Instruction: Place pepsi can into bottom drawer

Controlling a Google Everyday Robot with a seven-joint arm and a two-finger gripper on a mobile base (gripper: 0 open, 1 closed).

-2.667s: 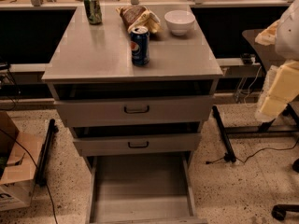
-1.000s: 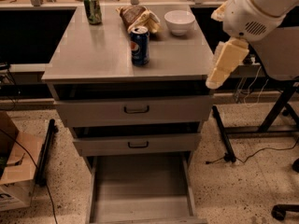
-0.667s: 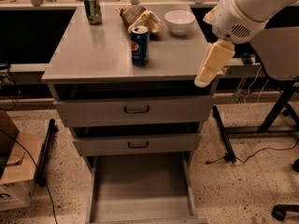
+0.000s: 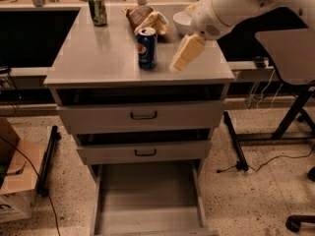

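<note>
Grey bottom drawer (image 4: 147,193) stands pulled out, well below the gripper (image 4: 186,54). The cream gripper hangs over the right front of the cabinet top (image 4: 98,55), wide open. Just to its left the pepsi can (image 4: 147,48) stands upright, apart from it. Beyond lie a snack bag (image 4: 145,17), a white bowl (image 4: 180,21) and, far left, a green can (image 4: 97,9)

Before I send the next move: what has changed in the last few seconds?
The tool swung in from the right edge of the view, leftward over the cabinet top, and now hangs just right of the pepsi can, apart from it. Nothing was taken hold of or let go. The pepsi can, green can, bowl and snack bag stayed put; the bottom drawer stayed open.
</note>
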